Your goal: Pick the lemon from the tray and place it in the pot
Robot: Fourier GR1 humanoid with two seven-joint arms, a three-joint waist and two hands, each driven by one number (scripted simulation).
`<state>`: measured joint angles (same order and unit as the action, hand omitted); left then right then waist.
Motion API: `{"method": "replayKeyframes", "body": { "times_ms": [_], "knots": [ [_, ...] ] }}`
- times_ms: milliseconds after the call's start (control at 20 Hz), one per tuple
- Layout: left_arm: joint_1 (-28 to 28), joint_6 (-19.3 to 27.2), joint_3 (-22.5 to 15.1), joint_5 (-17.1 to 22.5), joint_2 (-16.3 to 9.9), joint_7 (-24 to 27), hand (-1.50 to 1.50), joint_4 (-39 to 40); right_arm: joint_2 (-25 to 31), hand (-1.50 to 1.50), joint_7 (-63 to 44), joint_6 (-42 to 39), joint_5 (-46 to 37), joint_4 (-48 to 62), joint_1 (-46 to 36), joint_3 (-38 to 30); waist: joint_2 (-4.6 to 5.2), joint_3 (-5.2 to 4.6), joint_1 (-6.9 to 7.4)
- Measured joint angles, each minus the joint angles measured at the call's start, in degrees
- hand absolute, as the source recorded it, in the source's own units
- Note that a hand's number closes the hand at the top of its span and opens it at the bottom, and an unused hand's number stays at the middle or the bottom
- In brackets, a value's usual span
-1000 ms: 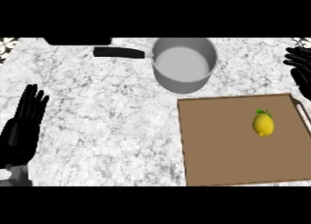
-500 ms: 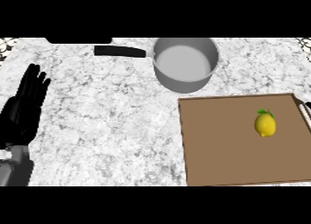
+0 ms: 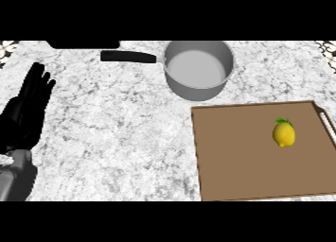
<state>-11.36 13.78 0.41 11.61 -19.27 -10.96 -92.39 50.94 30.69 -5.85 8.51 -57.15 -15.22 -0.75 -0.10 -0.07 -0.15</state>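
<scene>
One hand shows in the head view: the robot's black left hand point(image 3: 25, 113), at the view's left edge over the white-and-grey marbled desk point(image 3: 114, 132), resting with its fingers point(image 3: 38, 85) straight, close together and pointing up, holding nothing. The right hand is out of view. The small yellow lemon with a green leaf tip point(image 3: 284, 134) lies on the flat brown rectangular tray point(image 3: 240, 156), toward the tray's right side, well apart from the fingers across the desk. The round grey metal pot with a black handle point(image 3: 198, 68) stands on the desk just beyond the tray's far edge, its handle pointing away from the tray toward the left.
</scene>
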Motion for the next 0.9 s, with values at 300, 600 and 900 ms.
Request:
{"method": "replayKeyframes", "body": {
  "times_ms": [300, 600, 900],
  "knots": [
    [1.0, -0.5, -0.3, -0.2, 0.5, 0.2, 0.00, -0.5, 5.1, -1.50, -14.0, -7.1, -6.1, -6.8, -2.5, 8.4, -0.02, -0.10, 0.74],
    [0.7, -0.4, -0.3, -0.6, 1.1, -0.1, 0.00, -0.3, 5.2, -1.50, -28.9, -13.2, -10.2, -14.7, -5.8, 15.2, 0.01, -0.07, 0.63],
    [-1.2, 0.0, 0.0, -2.1, 2.2, -0.8, 0.00, 0.6, 0.3, -1.50, -40.5, -16.4, -12.6, -20.5, -6.1, 16.8, 0.03, 0.00, 0.24]
  ]
}}
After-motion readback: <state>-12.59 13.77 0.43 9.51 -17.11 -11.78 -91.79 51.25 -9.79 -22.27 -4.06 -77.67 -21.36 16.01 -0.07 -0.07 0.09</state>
